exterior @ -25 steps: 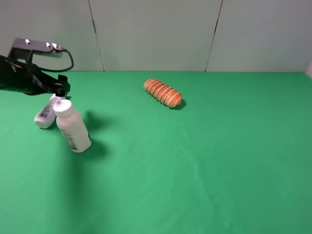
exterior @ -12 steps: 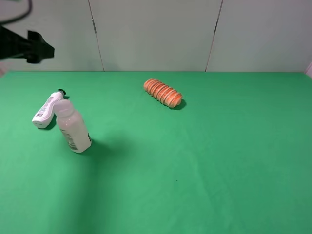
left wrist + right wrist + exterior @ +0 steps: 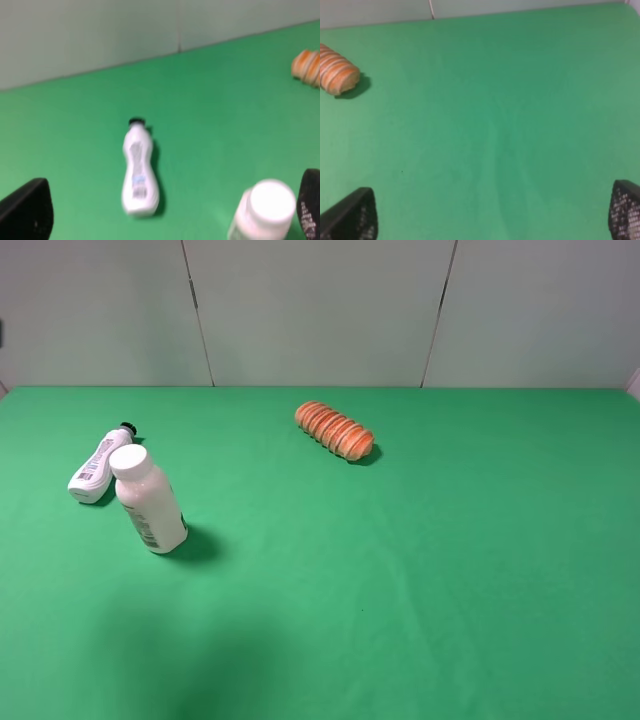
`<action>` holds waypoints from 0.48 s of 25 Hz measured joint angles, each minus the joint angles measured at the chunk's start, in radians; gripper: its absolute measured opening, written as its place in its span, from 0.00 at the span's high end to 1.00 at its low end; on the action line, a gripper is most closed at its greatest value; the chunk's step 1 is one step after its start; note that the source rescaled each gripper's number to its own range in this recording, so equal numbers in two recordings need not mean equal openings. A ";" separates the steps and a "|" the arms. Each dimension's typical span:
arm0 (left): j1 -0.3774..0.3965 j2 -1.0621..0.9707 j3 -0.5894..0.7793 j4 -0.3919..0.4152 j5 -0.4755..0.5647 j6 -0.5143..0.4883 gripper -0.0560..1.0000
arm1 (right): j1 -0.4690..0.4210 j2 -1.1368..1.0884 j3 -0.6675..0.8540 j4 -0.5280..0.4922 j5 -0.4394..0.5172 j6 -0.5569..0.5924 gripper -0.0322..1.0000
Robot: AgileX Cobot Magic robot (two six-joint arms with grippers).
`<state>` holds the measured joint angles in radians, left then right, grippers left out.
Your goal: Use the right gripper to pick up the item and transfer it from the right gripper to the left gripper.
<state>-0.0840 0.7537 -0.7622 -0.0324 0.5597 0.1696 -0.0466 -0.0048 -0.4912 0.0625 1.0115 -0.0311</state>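
The item (image 3: 99, 458) lies flat on the green table (image 3: 420, 570), apart from the larger white-capped bottle (image 3: 148, 499), while we see the left gripper (image 3: 165, 212) and right gripper (image 3: 492, 210) spread wide, both empty.

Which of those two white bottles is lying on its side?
The small slim bottle with the black tip lies flat; the larger white-capped bottle beside it stands upright.

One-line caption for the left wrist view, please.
Open left claw above slim white plastic bottle lying beside upright white-capped bottle on green cloth.
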 joint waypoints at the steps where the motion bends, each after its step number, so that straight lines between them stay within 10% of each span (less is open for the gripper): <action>1: 0.000 -0.033 0.000 0.022 0.037 -0.028 0.00 | 0.000 0.000 0.000 0.000 0.000 0.000 0.00; 12: 0.000 -0.349 0.114 0.052 0.259 -0.058 0.00 | 0.000 0.000 0.000 0.000 -0.001 0.000 0.00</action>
<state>-0.0840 0.4047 -0.6482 0.0192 0.8191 0.1120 -0.0466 -0.0048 -0.4912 0.0625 1.0102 -0.0311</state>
